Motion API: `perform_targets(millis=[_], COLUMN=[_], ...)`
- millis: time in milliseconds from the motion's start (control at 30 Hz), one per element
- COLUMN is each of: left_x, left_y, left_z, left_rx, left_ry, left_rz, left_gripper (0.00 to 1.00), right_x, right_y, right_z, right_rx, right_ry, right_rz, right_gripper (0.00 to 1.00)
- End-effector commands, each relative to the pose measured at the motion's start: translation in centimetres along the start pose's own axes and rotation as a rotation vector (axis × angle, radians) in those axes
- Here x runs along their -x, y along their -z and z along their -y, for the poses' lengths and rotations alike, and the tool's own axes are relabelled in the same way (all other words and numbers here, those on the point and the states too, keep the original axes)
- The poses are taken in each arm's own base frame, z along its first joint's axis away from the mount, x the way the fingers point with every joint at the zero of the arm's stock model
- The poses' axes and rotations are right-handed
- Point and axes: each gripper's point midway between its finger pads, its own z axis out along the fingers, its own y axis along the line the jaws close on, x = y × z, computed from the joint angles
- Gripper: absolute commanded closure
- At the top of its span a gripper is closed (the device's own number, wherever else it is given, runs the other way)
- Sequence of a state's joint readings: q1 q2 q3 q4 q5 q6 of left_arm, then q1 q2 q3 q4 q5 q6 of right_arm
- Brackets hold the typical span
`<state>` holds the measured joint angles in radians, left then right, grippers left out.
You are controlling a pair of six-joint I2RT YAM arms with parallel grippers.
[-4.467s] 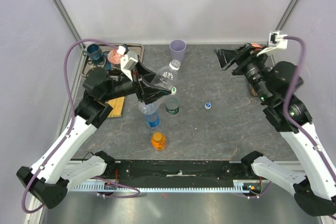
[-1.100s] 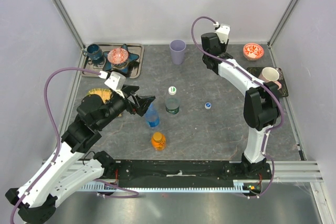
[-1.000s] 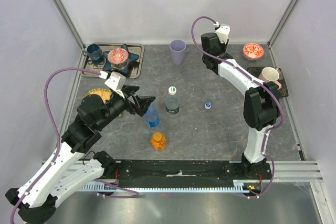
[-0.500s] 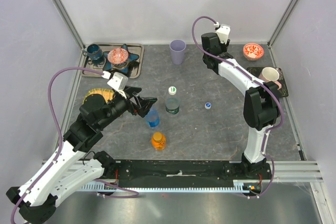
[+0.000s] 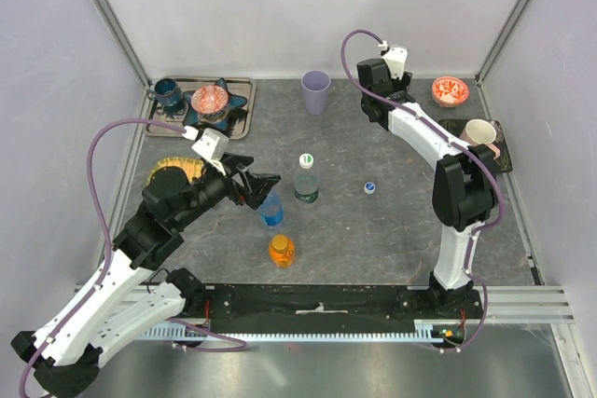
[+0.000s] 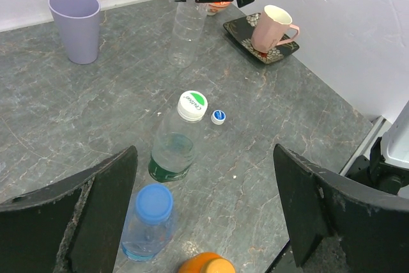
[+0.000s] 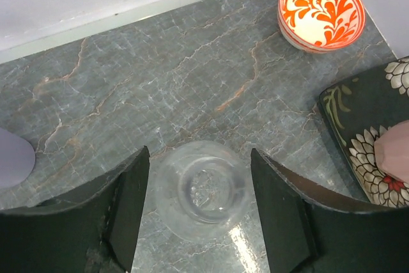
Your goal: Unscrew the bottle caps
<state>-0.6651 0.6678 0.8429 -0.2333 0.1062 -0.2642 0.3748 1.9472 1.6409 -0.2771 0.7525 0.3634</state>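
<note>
Straddling plain clear bottle, right gripper wide; left gripper wide above blue-capped bottle.

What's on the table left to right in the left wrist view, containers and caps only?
Purple cup → blue-capped bottle → green-label bottle → loose blue cap → pink mug.

Setting: we record a robot test cell in a laboratory. Evidence: plain white enclosure walls on aluminium posts; grey marble-patterned desk; black mounting rail at the near edge carrying two arms; purple cables; assorted props, namely a purple cup, metal tray and patterned bowl.
</note>
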Motion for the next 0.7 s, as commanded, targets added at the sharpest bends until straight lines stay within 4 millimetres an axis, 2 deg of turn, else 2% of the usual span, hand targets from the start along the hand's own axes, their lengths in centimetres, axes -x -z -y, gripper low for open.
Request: perform_targets(millis=[0, 200, 467, 567, 633, 667], left_x=[0.4, -0.3, 0.0, 0.0, 0.3, 0.4], left_y=[-0.1, -0.1, 0.1, 0.1, 0.3, 0.4], left_z=[0.6, 0.4, 0.5, 0.5, 0.6, 0.4], left_rx=[-0.028, -0.024, -0.027, -0.027, -0.027, -0.018], left_ry=[0.022, 0.03, 0.03, 0.032, 0.029, 0.026], left_rz=[0.024, 0.012, 0.022, 0.022, 0.03, 0.034], left_gripper=[0.07, 0.07, 0.07, 0.06, 0.06, 0.02], right_x=[1.5, 2.1, 3.5, 4.0, 5.2, 5.7], right_y=[0.4, 0.8, 2.1, 2.8, 4.0, 4.6], right_z=[-0.1, 0.2, 0.4, 0.7, 1.2, 1.4], right_rx=[0.012, 0.015, 0.042, 0.047, 0.059, 0.069], right_ry=[-0.026, -0.032, -0.054, -0.062, -0.085, -0.092], right_rz=[0.012, 0.013, 0.029, 0.031, 0.038, 0.043], right_gripper=[0.27, 0.25, 0.22, 0.22, 0.21, 0.21])
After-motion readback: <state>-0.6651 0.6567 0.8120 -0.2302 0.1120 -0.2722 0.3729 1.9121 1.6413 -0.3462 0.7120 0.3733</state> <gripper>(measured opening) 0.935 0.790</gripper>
